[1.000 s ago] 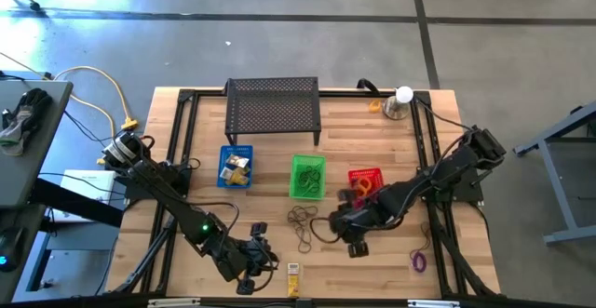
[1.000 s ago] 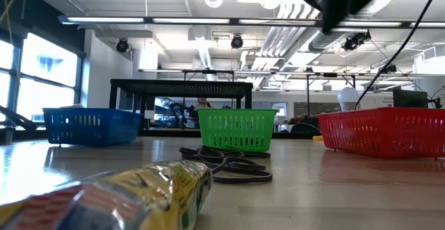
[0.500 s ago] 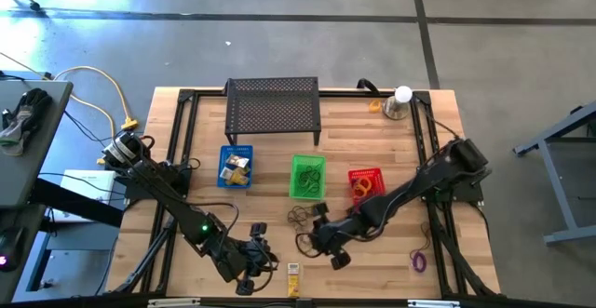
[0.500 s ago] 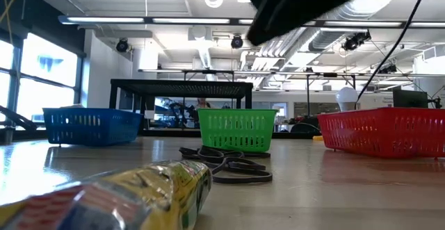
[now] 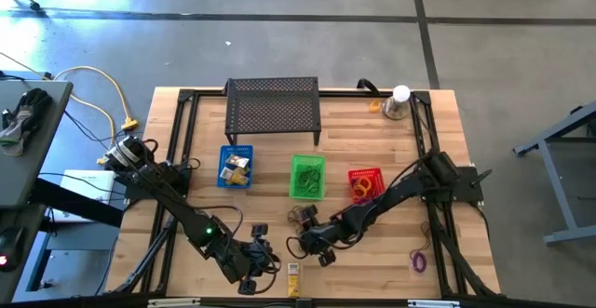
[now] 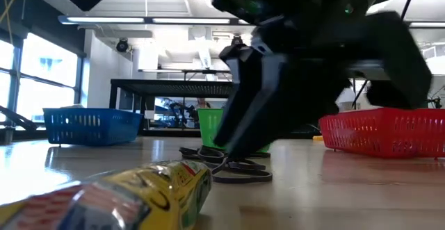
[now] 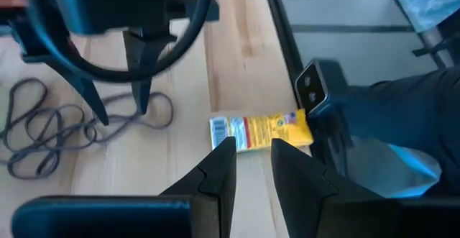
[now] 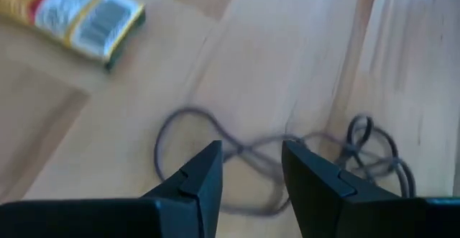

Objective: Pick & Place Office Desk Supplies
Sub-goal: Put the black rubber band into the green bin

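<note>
A tangle of dark elastic loops [image 8: 237,152] lies on the wooden table near the middle front [image 5: 300,219]. My right gripper [image 8: 248,152] hangs low over the loops, slanting down and open, with one finger on either side of a strand. In the low view it shows as a large dark shape [image 6: 229,143] in front of the green basket. A yellow packet [image 7: 260,131] lies flat near the front edge [image 5: 293,273]. My left gripper [image 7: 251,148] hovers open just short of the packet [image 5: 265,263]. A purple loop [image 5: 419,260] lies at the front right. My right gripper's fingertips [image 6: 224,150] stand close over the dark loops [image 6: 236,171], coming slanting from above. Whether they touch the loops cannot be told.
A blue basket [image 5: 236,167] with yellow blocks, a green basket [image 5: 308,176] and a red basket [image 5: 365,185] with orange loops stand in a row mid-table. A black mesh shelf [image 5: 273,108] and a silver cup with a white ball [image 5: 399,101] stand at the far edge.
My right gripper has come down and toward the table's left and near edge, from beside the red basket to just over the dark loops, rolling as it sank. The loops and the yellow packet lie where they were.
</note>
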Tool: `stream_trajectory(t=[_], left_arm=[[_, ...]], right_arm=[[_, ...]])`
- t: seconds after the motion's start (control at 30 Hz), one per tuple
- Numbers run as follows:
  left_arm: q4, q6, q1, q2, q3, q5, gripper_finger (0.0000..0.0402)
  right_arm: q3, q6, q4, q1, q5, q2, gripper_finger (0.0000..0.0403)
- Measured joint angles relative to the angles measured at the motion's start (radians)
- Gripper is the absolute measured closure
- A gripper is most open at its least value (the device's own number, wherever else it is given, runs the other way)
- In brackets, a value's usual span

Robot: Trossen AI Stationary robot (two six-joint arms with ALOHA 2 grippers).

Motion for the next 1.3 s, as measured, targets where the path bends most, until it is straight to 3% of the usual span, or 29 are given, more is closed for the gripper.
stream_trajectory(t=[0.5, 0.73, 0.87, 1.07, 1.3], left_arm=[[0.0, 0.043, 0.0, 0.017, 0.0, 0.019, 0.0316], [0.003, 0.052, 0.0, 0.017, 0.0, 0.02, 0.0316], [0.003, 0.052, 0.005, 0.017, 0.0, 0.02, 0.0316], [0.003, 0.052, 0.008, 0.017, 0.0, 0.018, 0.0316], [0.003, 0.052, 0.008, 0.017, 0.0, 0.018, 0.0316]], right_arm=[[0.005, -0.012, 0.019, -0.026, -0.09, 0.054, 0.027], [0.005, 0.103, -0.006, -0.069, -0.154, 0.073, 0.0272], [0.005, 0.091, -0.021, -0.078, -0.147, 0.075, 0.0302], [0.003, 0.037, -0.008, -0.078, -0.134, 0.076, 0.0389], [-0.003, 0.007, -0.035, -0.015, -0.017, 0.016, 0.0399]])
